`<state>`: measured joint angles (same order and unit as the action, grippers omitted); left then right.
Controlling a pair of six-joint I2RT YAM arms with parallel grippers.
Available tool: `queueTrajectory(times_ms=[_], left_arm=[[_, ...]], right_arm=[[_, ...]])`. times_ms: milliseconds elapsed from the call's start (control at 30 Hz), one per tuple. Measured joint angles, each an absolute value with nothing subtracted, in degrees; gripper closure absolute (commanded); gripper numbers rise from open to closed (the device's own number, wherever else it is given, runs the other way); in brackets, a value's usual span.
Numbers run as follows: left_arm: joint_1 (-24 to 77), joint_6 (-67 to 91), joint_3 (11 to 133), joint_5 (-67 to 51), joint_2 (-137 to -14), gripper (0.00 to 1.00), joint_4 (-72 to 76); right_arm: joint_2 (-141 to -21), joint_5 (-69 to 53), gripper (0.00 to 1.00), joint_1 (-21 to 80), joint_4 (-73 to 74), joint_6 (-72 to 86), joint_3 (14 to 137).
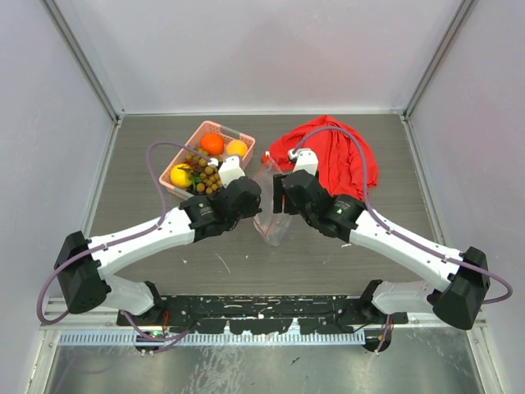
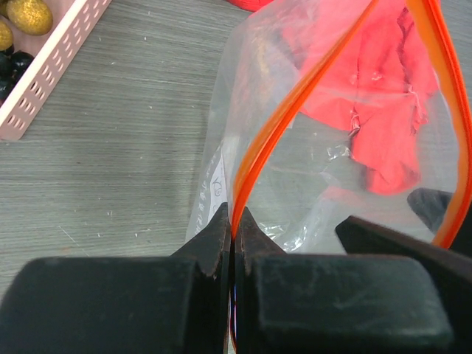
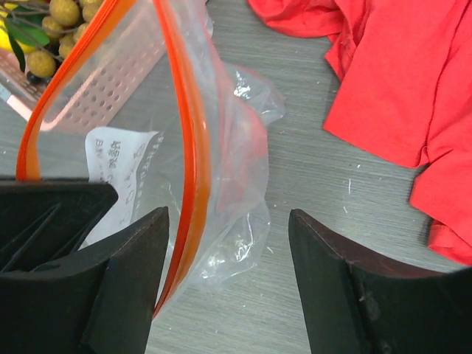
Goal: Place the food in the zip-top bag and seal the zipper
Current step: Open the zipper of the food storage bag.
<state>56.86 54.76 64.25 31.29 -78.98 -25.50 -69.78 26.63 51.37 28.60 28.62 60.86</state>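
Observation:
The clear zip-top bag (image 1: 272, 215) hangs between my two grippers at mid-table, its mouth open. My left gripper (image 2: 234, 221) is shut on the orange-red zipper (image 2: 265, 140) partway along one side of the mouth. My right gripper (image 3: 228, 214) is open, and the other zipper edge (image 3: 193, 147) runs between its jaws close to the left finger. The food lies in the pink basket (image 1: 197, 131): an orange (image 1: 212, 144), two yellow-orange fruits (image 1: 237, 148) (image 1: 180, 175) and the golden-brown berries (image 1: 205, 174). The bag holds only a paper label (image 3: 118, 158).
A red cloth (image 1: 336, 156) lies crumpled at the back right, just behind the right gripper (image 1: 280, 193). The basket stands at the back left beside the left gripper (image 1: 254, 197). The enclosure walls close in the table on three sides.

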Motion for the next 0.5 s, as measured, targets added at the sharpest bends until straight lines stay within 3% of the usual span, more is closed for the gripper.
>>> queueTrajectory(times_ms=[400,500], left_arm=[[56.9,56.1,62.3,32.9,-78.2,1.0,-25.4],[56.9,56.1,62.1,33.8,-77.6,1.0,-25.6]], right_arm=[[-73.3,31.4,0.91,51.3,28.9,27.6,60.9],[-73.6,33.5,0.99,51.3,30.3,26.4,60.9]])
